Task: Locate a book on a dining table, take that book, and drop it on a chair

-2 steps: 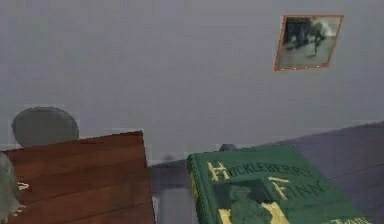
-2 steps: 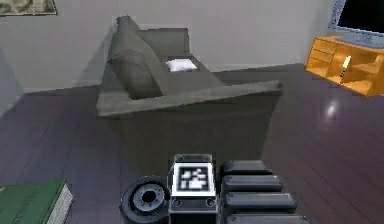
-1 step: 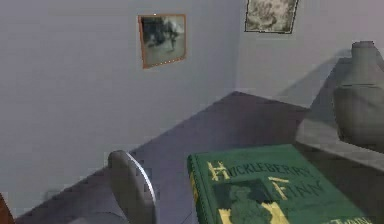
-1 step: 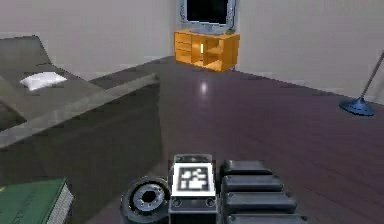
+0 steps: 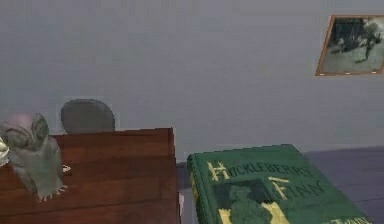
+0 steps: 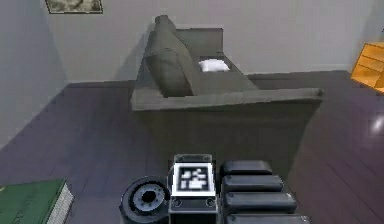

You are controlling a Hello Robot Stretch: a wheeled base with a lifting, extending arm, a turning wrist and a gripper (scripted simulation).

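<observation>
Sitting at the arm side view's bottom edge, the gripper (image 6: 148, 200) shows as a dark round body just left of a white marker square (image 6: 195, 180) on the arm (image 6: 255, 195), whose dark stacked segments lie to the marker's right. Its fingers cannot be made out, so I cannot tell whether they are spread or pressed together, nor whether the gripper holds anything. Near it, in the same view's bottom left corner, is a green book (image 6: 30, 205). In the forward view that book (image 5: 265, 190) takes the lower right, cover up with gold lettering, just beside the right edge of the brown wooden desk (image 5: 120, 165); what carries it cannot be told. On the desk's left part a grey owl statue (image 5: 35, 155) stands upright. Behind the desk rises the rounded grey back of a chair (image 5: 87, 115). A framed picture (image 5: 350, 45) hangs high on the grey wall. Farther out in the arm side view, a grey-green sofa (image 6: 200, 95) stands on the dark floor (image 6: 90, 140), with a white cushion (image 6: 212, 66) on its seat.
</observation>
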